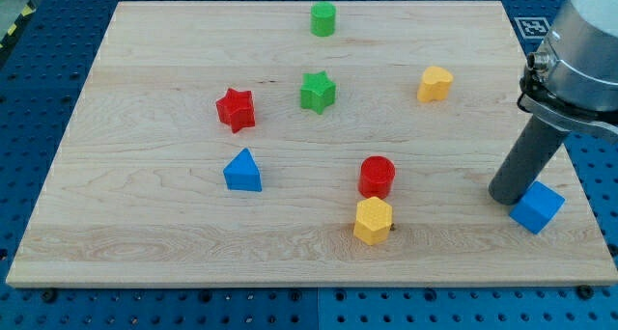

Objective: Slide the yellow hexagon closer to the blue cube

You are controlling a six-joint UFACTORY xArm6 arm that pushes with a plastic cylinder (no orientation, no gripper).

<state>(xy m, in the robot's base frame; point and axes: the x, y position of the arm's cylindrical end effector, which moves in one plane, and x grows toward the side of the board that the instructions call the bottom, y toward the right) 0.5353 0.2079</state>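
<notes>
The yellow hexagon (373, 220) lies near the view's bottom, just below the red cylinder (377, 176). The blue cube (537, 207) sits at the board's right side near the bottom. My tip (506, 197) rests on the board right next to the blue cube's left side, far to the right of the yellow hexagon.
A blue triangular block (243, 171) lies left of centre. A red star (236, 109) and a green star (317, 91) lie in the middle. A green cylinder (323, 19) is at the top. A yellow heart-like block (435, 83) is upper right. The wooden board (145, 243) sits on a blue table.
</notes>
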